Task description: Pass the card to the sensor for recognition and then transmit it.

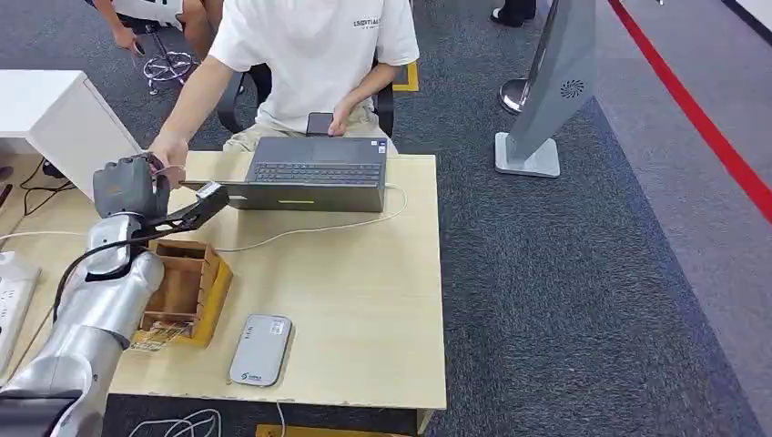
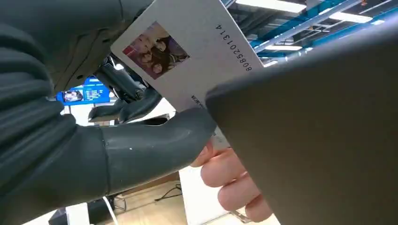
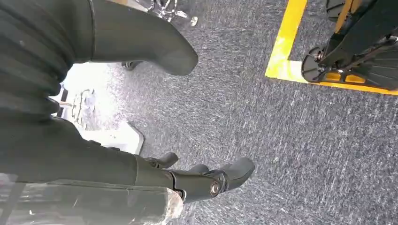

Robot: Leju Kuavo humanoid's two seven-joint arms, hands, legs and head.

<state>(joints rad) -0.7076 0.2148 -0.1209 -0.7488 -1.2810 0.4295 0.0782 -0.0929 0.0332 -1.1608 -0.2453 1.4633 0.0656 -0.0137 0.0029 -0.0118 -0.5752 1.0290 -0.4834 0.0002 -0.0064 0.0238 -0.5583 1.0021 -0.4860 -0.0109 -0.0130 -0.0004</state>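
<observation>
Card [image 2: 187,51] pinched between thumb and fingers of the left hand [image 1: 127,187], raised past the laptop [image 1: 314,173] as the seated person's hand [image 1: 169,148], touching the card's far edge, gives it. Reader [image 1: 260,350] well behind that hand, near the table [image 1: 364,300] edge, still to be used. Right hand [image 3: 206,180] hanging over carpet, loosely apart, holding nothing.

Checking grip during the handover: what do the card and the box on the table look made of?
Card: stiff, smooth, probably plastic; flat with printed photo and number. Box: seemingly unpainted wood; brown walls and dividers. Left hand holds the card.
</observation>
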